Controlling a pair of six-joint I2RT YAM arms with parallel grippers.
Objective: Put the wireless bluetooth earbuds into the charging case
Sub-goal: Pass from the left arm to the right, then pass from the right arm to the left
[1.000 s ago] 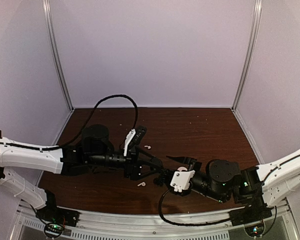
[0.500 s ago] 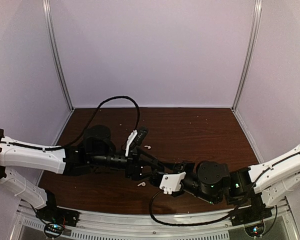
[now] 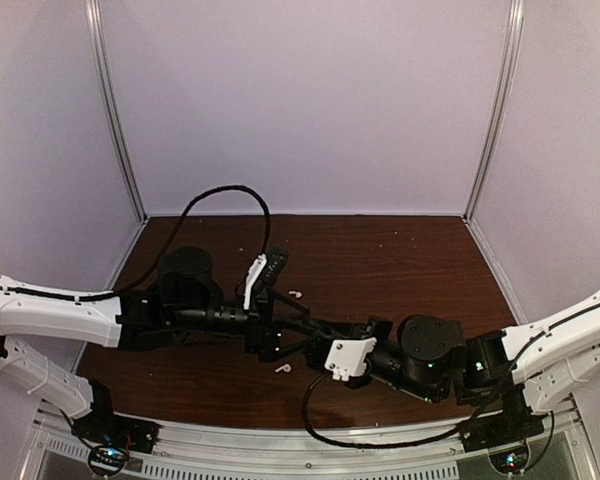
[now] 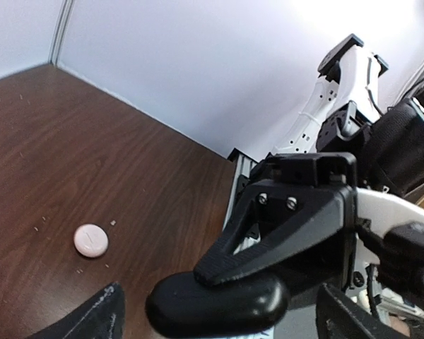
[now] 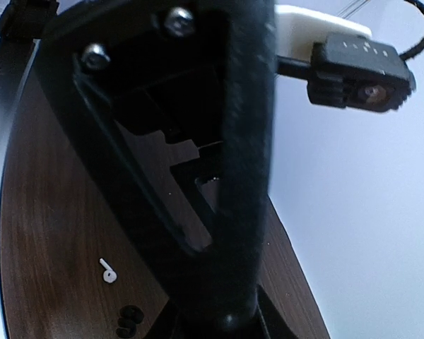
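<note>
Left claw [image 4: 225,314] jaws are wide apart, gripping nothing. Right claw [image 3: 325,340] is nose to nose with it at mid-table, its jaws closed on something; the right wrist view is filled by a blurred black bar and a triangular finger frame.

Writing: small marks on the black camera body [image 5: 360,70], unreadable.

Between the left jaws sits a black rounded piece [image 4: 215,307] under a black triangular frame [image 4: 290,226] with two screws. It's something held by the right claw.

Task things:
- far white bud [image 3: 296,294] lies on the table [image 3: 410,270], just behind the left claw
- near white bud [image 3: 282,368] lies on the near side of the claws, between them and the front rail [image 3: 280,440]
- black buds [image 5: 127,321] lie on the wood near a white bud, not touching it; can't tell which of the two
- small white round piece [image 4: 90,240] lies alone on the wood; can't tell if it's a case

Obstructions: each arm blocks the other at centre, and both cover the mid-table in the top view. Black cable [image 3: 230,195] loops up behind the left arm.

Room: open wood with pale specks runs behind the claws to the back wall [image 3: 300,100] and off to the right. Side walls close both flanks, and posts [image 3: 115,110] stand at the back corners.
</note>
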